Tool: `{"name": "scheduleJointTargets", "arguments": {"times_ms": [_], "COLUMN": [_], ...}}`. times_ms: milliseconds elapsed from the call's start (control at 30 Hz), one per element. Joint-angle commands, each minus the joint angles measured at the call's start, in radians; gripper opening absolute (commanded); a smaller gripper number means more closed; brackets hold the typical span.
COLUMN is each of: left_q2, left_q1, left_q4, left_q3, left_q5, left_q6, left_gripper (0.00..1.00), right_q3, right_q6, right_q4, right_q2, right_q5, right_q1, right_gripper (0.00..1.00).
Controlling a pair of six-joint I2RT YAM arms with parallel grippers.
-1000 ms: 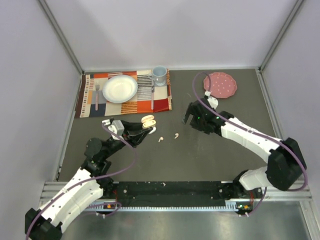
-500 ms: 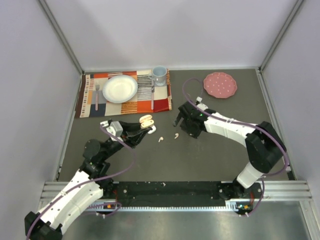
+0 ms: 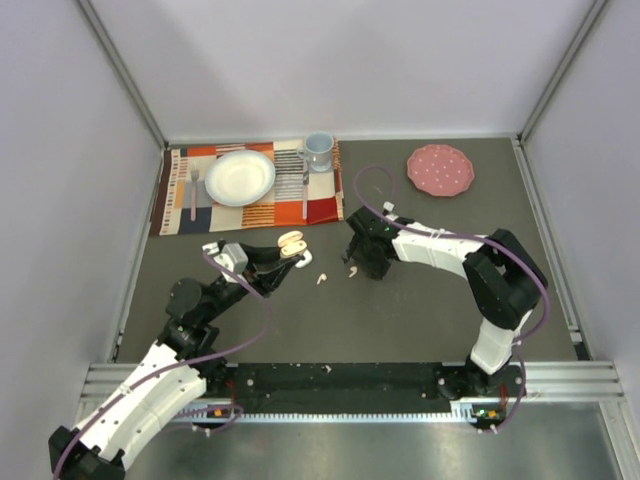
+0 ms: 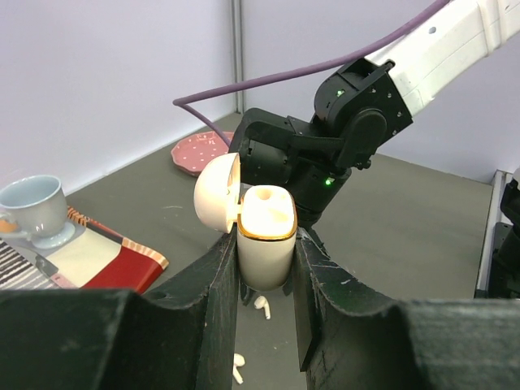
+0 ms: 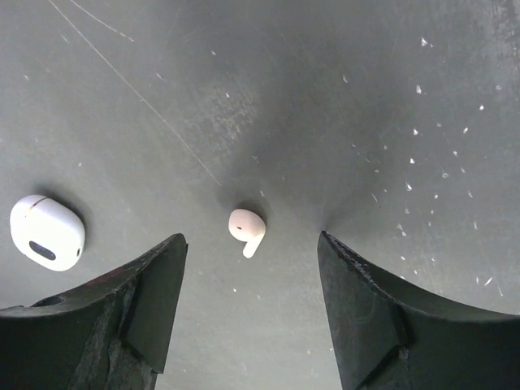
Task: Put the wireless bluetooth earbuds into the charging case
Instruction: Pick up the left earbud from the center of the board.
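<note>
My left gripper [image 3: 287, 254] is shut on the white charging case [image 4: 266, 221] and holds it upright above the table, its lid [image 4: 216, 193] hinged open to the left. Two small white earbuds lie on the dark table: one [image 3: 321, 279] just right of the case, the other [image 5: 246, 229] under my right gripper [image 3: 358, 262]. That gripper [image 5: 249, 239] is open, pointing down, with the earbud between its fingers and not touched. A larger, rounded white object lies outside its left finger. Both earbuds [image 4: 263, 305] show below the held case in the left wrist view.
A striped placemat [image 3: 320, 205] at the back left carries a white plate [image 3: 240, 177], a blue cup [image 3: 318, 150], a fork [image 3: 194, 192] and a knife [image 3: 305, 190]. A pink dotted plate [image 3: 440, 169] lies at the back right.
My right gripper has moved left and forward, coming over the right-hand earbud. My left gripper has held the open case almost still.
</note>
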Motion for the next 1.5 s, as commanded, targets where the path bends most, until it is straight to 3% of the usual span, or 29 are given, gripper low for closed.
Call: {"name": "scheduleJointTargets", "arguments": {"times_ms": [0, 133, 500, 600, 1033, 1200, 1467], "left_q2": [-0.005, 0.002, -0.005, 0.000, 0.002, 0.002, -0.001], "left_q1": [0.005, 0.005, 0.005, 0.005, 0.005, 0.005, 0.005], "left_q4": [0.011, 0.006, -0.009, -0.009, -0.015, -0.017, -0.020], "left_q3": [0.025, 0.029, 0.032, 0.034, 0.038, 0.037, 0.035], "left_q5": [-0.017, -0.010, -0.023, -0.022, -0.026, -0.025, -0.028], "left_q6": [0.015, 0.016, 0.029, 0.030, 0.033, 0.033, 0.035], "left_gripper": [0.00, 0.00, 0.00, 0.00, 0.00, 0.00, 0.00], "right_q3": [0.053, 0.072, 0.072, 0.074, 0.071, 0.063, 0.068], "right_q6": [0.013, -0.004, 0.001, 0.001, 0.012, 0.021, 0.025], "right_q4": [0.004, 0.004, 0.002, 0.002, 0.002, 0.002, 0.004], "right_q2": [0.022, 0.046, 0.065, 0.072, 0.092, 0.092, 0.106], "right_q5": [-0.010, -0.007, 0.036, 0.039, 0.039, 0.050, 0.039], "right_q1": [0.012, 0.013, 0.012, 0.010, 0.012, 0.012, 0.012], "right_gripper": [0.64, 0.56, 0.46, 0.38, 0.37, 0.27, 0.25]}}
